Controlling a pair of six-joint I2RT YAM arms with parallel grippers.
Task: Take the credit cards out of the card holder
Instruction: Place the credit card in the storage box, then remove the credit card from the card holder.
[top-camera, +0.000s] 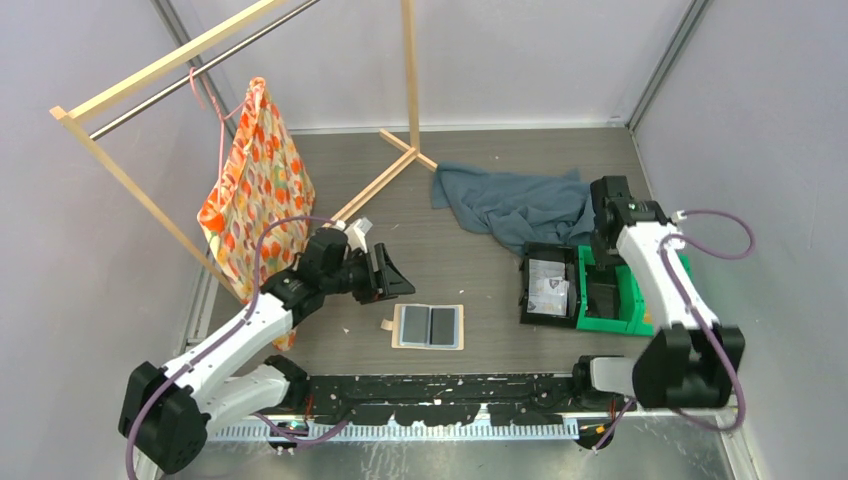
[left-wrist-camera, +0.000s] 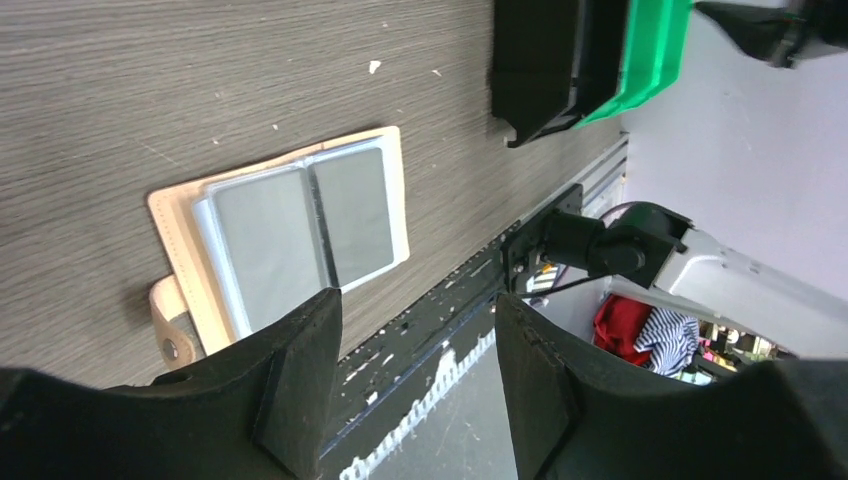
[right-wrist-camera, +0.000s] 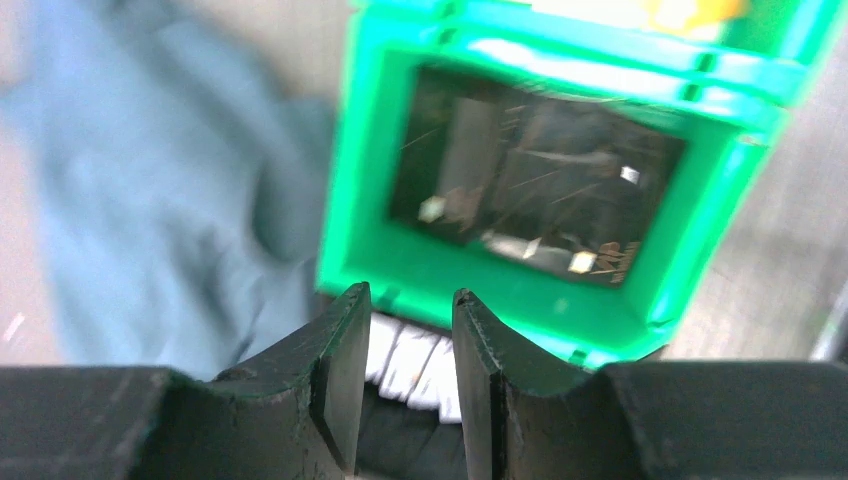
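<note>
Currently: holder open flat on surface, just beyond left claw, jaws apart, empty. Cards sit inside. Right claw parted above bin. Advice: pinch one card's edge, slide outward.

Surfaces: matt grain against gloss plastic.
Grey matt wood-grain desk; smooth tan folding card holder, glossy dark grey cards; shiny green plastic bin; soft blue-grey cloth.
</note>
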